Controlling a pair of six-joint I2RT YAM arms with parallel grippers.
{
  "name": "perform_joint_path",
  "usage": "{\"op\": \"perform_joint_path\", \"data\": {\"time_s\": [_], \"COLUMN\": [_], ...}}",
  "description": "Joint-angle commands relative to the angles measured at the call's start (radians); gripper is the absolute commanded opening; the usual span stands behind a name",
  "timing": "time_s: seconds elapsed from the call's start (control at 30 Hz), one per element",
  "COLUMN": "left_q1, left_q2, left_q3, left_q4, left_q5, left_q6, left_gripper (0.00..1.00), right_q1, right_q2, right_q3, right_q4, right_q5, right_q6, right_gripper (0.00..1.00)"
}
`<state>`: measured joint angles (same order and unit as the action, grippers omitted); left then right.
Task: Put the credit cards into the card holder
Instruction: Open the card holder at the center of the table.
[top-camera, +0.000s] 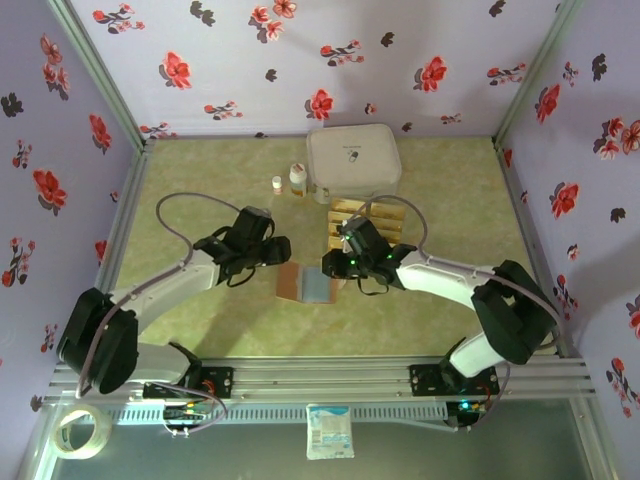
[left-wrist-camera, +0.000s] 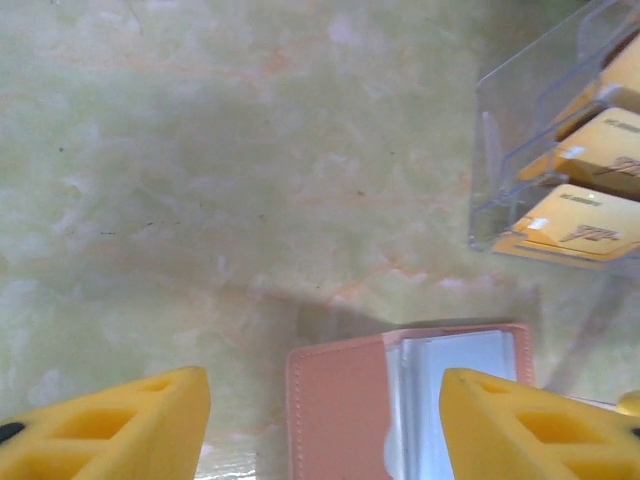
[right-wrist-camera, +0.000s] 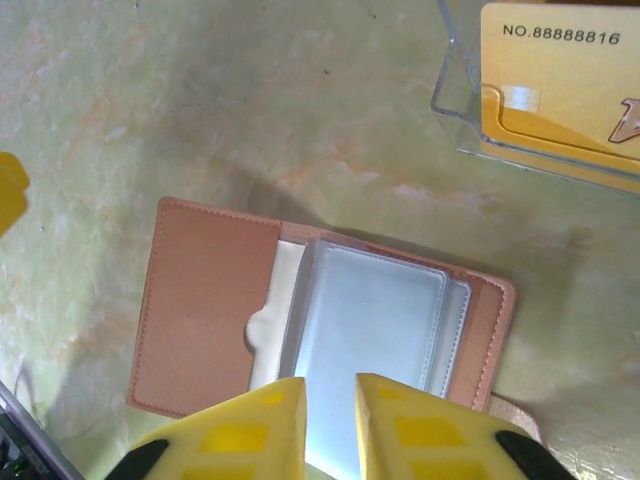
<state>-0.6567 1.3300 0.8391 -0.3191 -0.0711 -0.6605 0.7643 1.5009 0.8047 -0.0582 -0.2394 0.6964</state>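
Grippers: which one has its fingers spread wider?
The left gripper: its fingers stand far apart above the card holder, while the right gripper shows only a narrow gap between its fingers.

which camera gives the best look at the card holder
Right wrist: the card holder lies open and nearly whole, flap and clear sleeves plain. Left wrist catches just one end of it; top external shows it small, from far above.

Overhead view plus two wrist close-ups
All three look down and share the open card holder (top-camera: 300, 283).
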Motion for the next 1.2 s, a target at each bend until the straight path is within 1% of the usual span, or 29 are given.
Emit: {"op": "perform_joint_path", "data": {"time_s": [0.0, 0.13, 0.3, 0.63, 0.9, 1.07, 1.17], "left_q1": [-0.040, -0.084, -0.093, -0.093, -0.094, -0.093, -0.093], "left_q2": [-0.026, -0.016, 0.038, 0.129, 0.202, 0.237, 0.244], "left_q3": [0.018, 0.001, -0.031, -0.071, -0.122, -0.132, -0.130], "left_q4": [-0.019, 0.064, 0.160, 0.195, 0.281, 0.332, 0.331], "left_q5": [-0.003, 0.028, 0.077, 0.079, 0.077, 0.087, 0.095], "left_q6": [-0.064, -0.123, -0.156, -0.124, -0.096, -0.061, -0.042], "left_gripper": [0.65, 0.67, 0.68, 0.67, 0.66, 0.66, 0.66], "right_q1": [-0.006, -0.008, -0.033, -0.101, -0.106, -0.108, -0.108], "right_q2": [-0.029, -0.047, -0.047, -0.010, 0.031, 0.039, 0.035], "right_q3": [-0.018, -0.056, -0.085, -0.163, -0.228, -0.249, -0.257], "right_q4": [-0.049, -0.060, -0.070, -0.008, 0.072, 0.087, 0.087], "right_q5": [-0.010, -0.020, -0.027, -0.042, -0.027, -0.016, -0.008], "right_q6": [-0.034, -0.049, -0.074, -0.088, -0.043, -0.020, -0.009], "right_gripper": [0.16, 0.11, 0.08, 0.05, 0.04, 0.03, 0.03]}}
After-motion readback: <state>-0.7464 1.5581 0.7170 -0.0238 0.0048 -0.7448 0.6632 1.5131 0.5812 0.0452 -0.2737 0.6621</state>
